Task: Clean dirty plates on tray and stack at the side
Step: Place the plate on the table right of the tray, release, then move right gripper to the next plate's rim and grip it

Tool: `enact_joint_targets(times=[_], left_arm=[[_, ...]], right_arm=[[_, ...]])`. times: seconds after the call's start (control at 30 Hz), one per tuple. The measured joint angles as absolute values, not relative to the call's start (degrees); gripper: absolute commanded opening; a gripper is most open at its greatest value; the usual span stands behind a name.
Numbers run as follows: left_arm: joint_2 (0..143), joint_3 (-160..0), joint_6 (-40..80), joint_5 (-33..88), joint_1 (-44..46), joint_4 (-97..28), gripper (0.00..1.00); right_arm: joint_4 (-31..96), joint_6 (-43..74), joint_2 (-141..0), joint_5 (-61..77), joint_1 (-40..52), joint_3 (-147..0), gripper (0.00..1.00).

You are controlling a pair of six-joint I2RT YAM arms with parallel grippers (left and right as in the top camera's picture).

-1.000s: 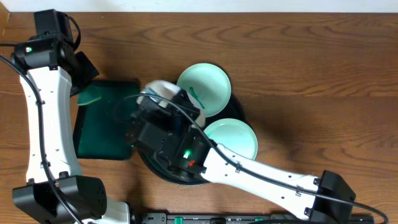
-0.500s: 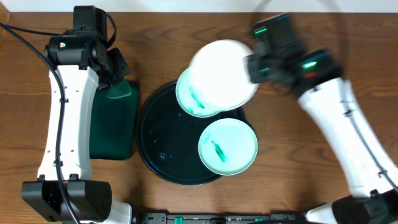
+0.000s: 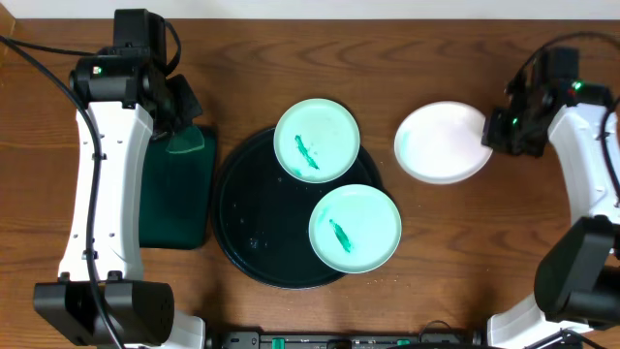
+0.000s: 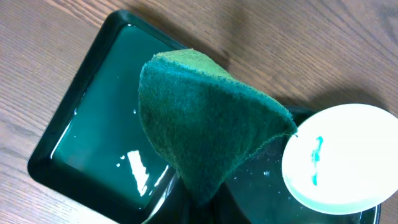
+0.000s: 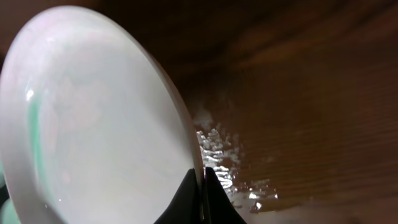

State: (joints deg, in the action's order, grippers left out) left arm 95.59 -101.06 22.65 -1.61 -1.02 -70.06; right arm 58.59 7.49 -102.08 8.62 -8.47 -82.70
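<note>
The round black tray [image 3: 242, 228] sits at the table's middle. Two mint-green plates with teal smears lie on its right side, one at the back [image 3: 317, 141] and one at the front [image 3: 355, 229]. My right gripper [image 3: 492, 134] is shut on the right rim of the white plate [image 3: 441, 143], low over the table to the right of the tray; in the right wrist view its fingers [image 5: 202, 180] pinch the plate's edge [image 5: 93, 124]. My left gripper [image 3: 179, 136] is shut on a dark green sponge [image 4: 208, 124] over the rectangular tray.
A rectangular dark-green tray [image 3: 174, 208] holding water lies left of the black tray; it shows in the left wrist view [image 4: 93, 130]. Water droplets wet the wood beside the white plate [image 5: 217, 149].
My right arm has carried the white plate from over the tray out to the right side of the table and lowered it. My left arm has moved a little to the right with the sponge.
</note>
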Motion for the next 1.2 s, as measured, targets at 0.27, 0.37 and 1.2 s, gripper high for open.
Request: enact_joint_targets(times=[0.27, 0.37, 1.2], left_arm=[[95.59, -101.06, 22.65, -1.63, -1.02, -70.06, 0.07], [95.59, -101.06, 22.65, -1.61, -1.02, -70.04, 0.07], [95.59, -96.55, 22.00, -1.65, -1.02, -70.96, 0.07]], right_arm=[[41.04, 7.11, -102.30, 9.41, -8.47, -67.51, 0.01], [36.80, 7.25, -102.30, 9.06, -8.71, -65.30, 0.01], [63.77, 6.22, -102.21, 18.76, 14.96, -76.82, 0.42]])
